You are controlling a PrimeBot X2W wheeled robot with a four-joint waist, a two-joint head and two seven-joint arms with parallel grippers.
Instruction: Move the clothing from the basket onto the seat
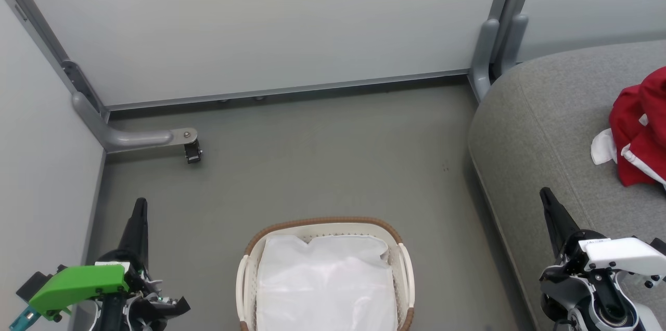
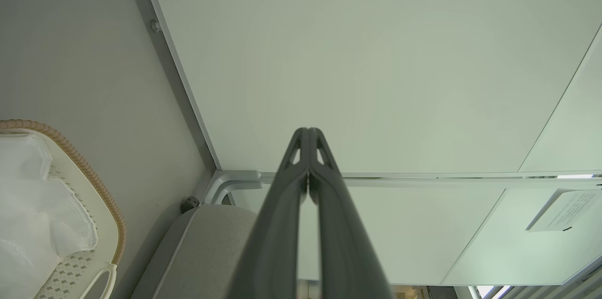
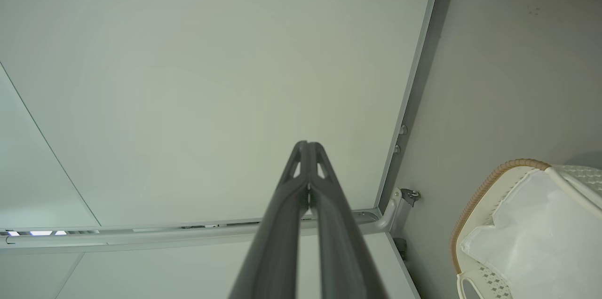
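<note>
Task is judged done or nearly so. On the head view, the red clothing (image 1: pixel 642 128) is seen heaped on the grey seat (image 1: pixel 541 128) at 3 o'clock. It is cut by the frame edge, so the garment count cannot be told. The laundry basket (image 1: pixel 322 221) at 6 o'clock is seen with its white liner (image 1: pixel 325 284) bare, near end cropped. The left gripper (image 1: pixel 139 203) at 7 and the right gripper (image 1: pixel 545 194) at 4 are clenched on nothing, well apart from basket and clothing.

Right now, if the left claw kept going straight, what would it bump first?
Probably the pale wall. The shut left claw points at it with nothing in between, though how far away it is stays unclear.
</note>
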